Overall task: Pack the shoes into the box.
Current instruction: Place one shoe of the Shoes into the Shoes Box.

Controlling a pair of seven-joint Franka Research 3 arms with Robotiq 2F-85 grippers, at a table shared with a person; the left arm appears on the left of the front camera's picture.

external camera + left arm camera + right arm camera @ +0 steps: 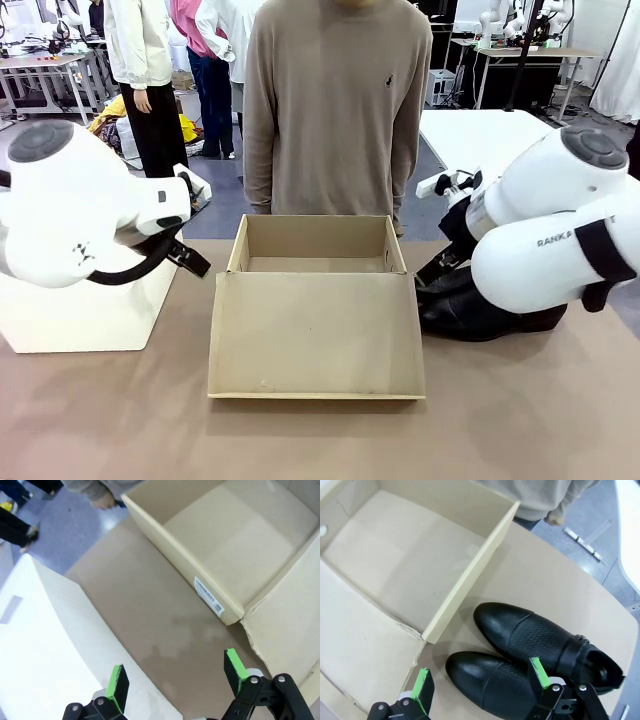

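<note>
Spreading across the near view is a plain brown bench [100, 420], matte and bare around its near edge, with a few faint paler blotches showing in the left wrist view. Behind it the room has a grey-blue floor [65, 525], far work tables [40, 62] with other gear, and people standing far left. A person [335, 100] in a beige sweater stands at the far side, right behind the box [315, 240].

Sitting mid-bench, the box is open, its tan inside bare, its lid [315, 335] folded flat toward the near side. A white sticker [209, 596] with a barcode sits on its left outer wall; the print is too small to read. On the right arm, dark letters [560, 238] read "RANK", the rest hidden.

Just right of the box, the shoes [480, 315] lie side by side on the bench, toes toward the box wall and partly hidden by the right arm. The right gripper [480, 667] is spread wide above the nearer shoe [490, 680], holding nothing. The left gripper [175, 667] also gapes, over bare bench between the box and a white bin [90, 310] at the left.
</note>
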